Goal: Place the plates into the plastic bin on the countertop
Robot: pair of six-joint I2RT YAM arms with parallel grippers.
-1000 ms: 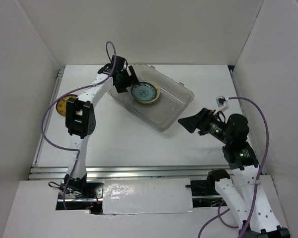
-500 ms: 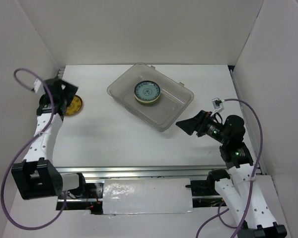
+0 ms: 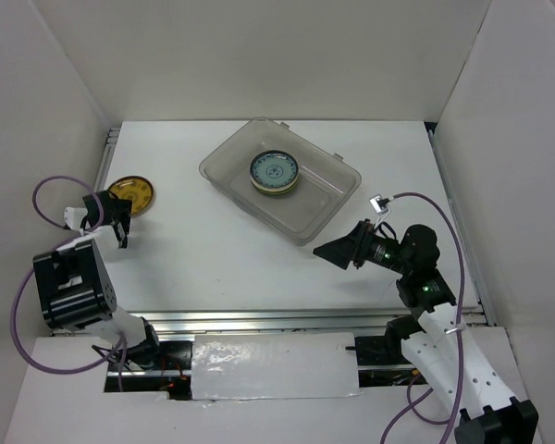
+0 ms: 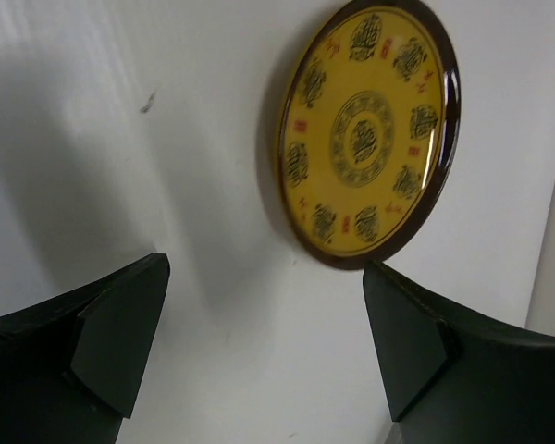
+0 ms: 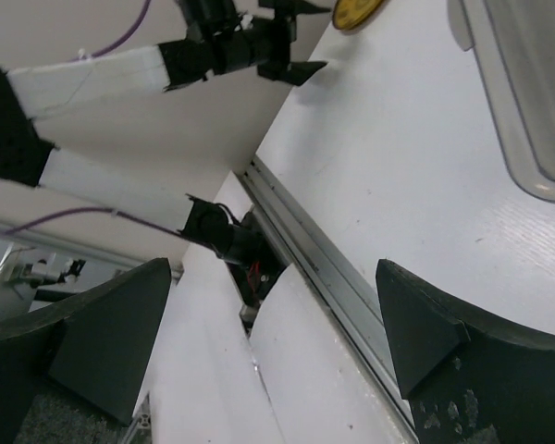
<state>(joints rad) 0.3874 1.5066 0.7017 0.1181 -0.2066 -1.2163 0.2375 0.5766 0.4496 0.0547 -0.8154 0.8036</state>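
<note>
Golden-brown patterned plate (image 4: 365, 139) flat on the worktop (image 3: 213, 250), left fingers (image 4: 120, 338) spread wide just short of it.
We see it close to the side wall (image 3: 65, 139), well apart from the clear plastic bin (image 3: 338, 199), where a teal-patterned plate (image 3: 275, 170) tops a small stack. We judge its low rim offers little to pinch: fingers closing too high could skid off and shove it towards the wall. The right fingers (image 5: 102, 324), apart and empty, hover near the bin.
</note>
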